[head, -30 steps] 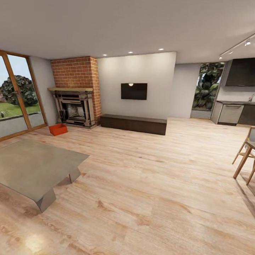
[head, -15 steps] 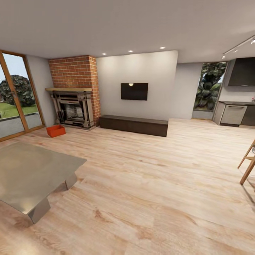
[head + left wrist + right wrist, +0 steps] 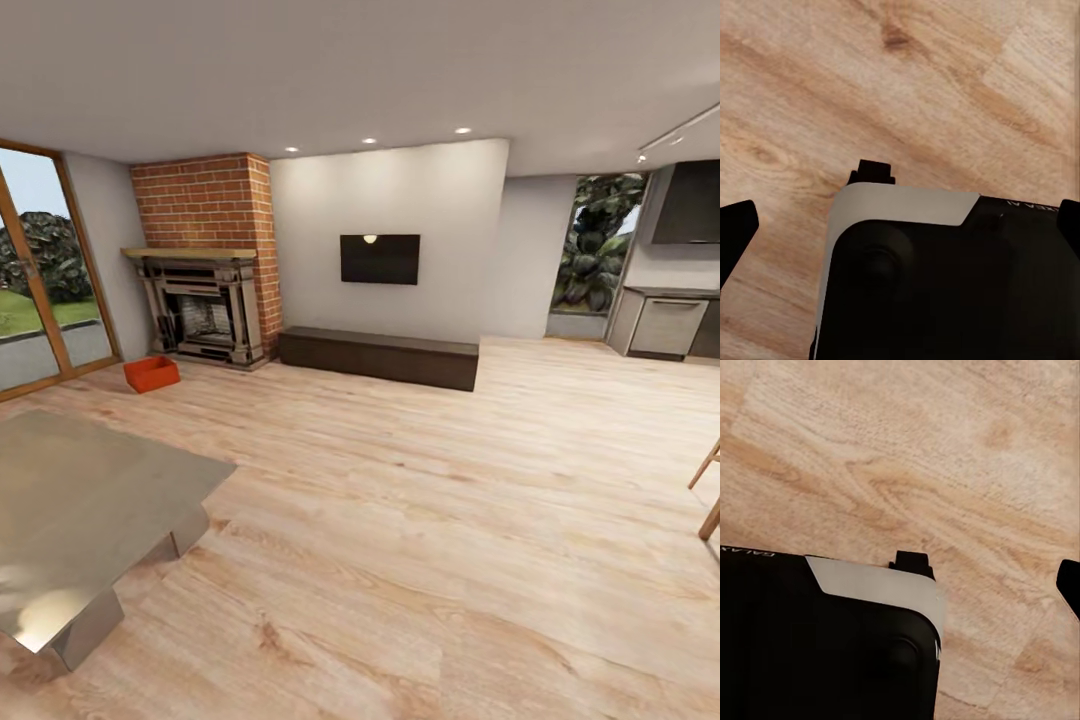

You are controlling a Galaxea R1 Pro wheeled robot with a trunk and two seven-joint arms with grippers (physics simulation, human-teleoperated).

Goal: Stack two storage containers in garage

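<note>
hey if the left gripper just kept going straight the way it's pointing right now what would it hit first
Most likely the light wood-plank floor. The left wrist view looks along the left gripper, with dark fingers at the frame's sides, and nothing but planks lies beyond them. The robot's own body sits in the foreground; how far the floor is, I can't tell.

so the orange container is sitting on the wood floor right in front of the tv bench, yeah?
Not quite. The orange container is on the wood floor, but it sits in front of the brick fireplace, near the glass doors, not in front of the tv bench, which is further right. The head view shows this.
</note>
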